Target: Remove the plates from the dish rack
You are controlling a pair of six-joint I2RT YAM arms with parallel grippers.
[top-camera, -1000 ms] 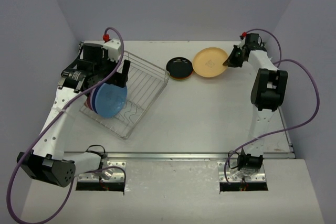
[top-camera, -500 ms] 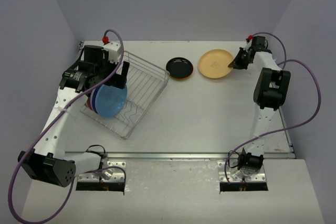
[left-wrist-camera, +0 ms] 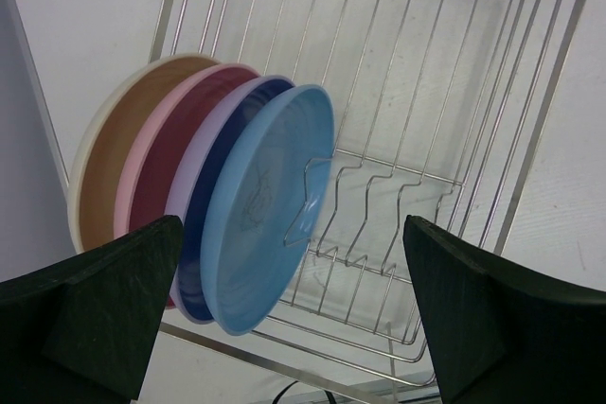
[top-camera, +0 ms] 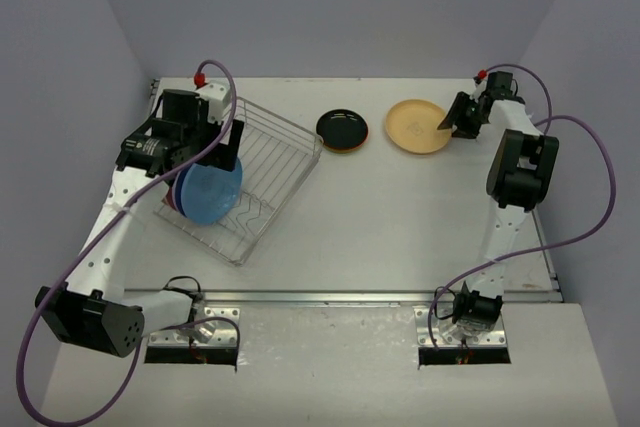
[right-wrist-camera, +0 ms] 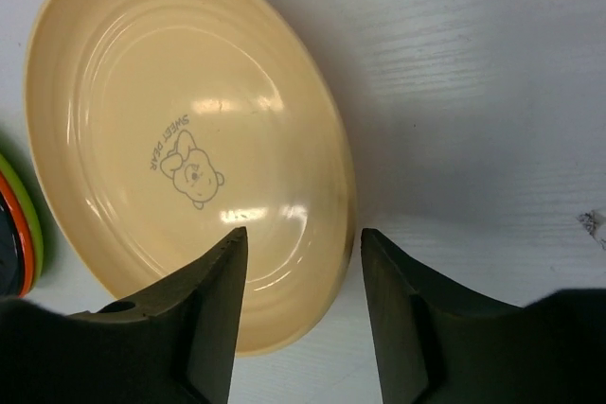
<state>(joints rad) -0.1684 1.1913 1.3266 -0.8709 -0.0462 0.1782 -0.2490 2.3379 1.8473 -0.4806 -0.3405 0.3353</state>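
Note:
The dish rack (top-camera: 272,162) (left-wrist-camera: 426,92) is a silver wire basket at the back left. In its left end several plates stand on edge: blue (top-camera: 212,192) (left-wrist-camera: 270,196) in front, then lavender (left-wrist-camera: 194,186), pink (left-wrist-camera: 161,167) and cream (left-wrist-camera: 99,158). My left gripper (top-camera: 212,152) (left-wrist-camera: 292,224) hangs open above them, a finger on either side of the stack, touching none. The tan plate (top-camera: 415,127) (right-wrist-camera: 180,139) lies flat on the table at the back right. My right gripper (top-camera: 447,125) (right-wrist-camera: 301,234) stands open astride its right rim, no longer gripping it.
A black plate (top-camera: 342,130) lies left of the tan one, on top of an orange and a green plate whose rims (right-wrist-camera: 28,234) show at the edge of the right wrist view. The right two thirds of the rack hold nothing. Walls close in at the back and sides.
My right gripper carried the tan plate to the right, set it flat and opened off its rim. The left gripper stayed open over the racked plates.

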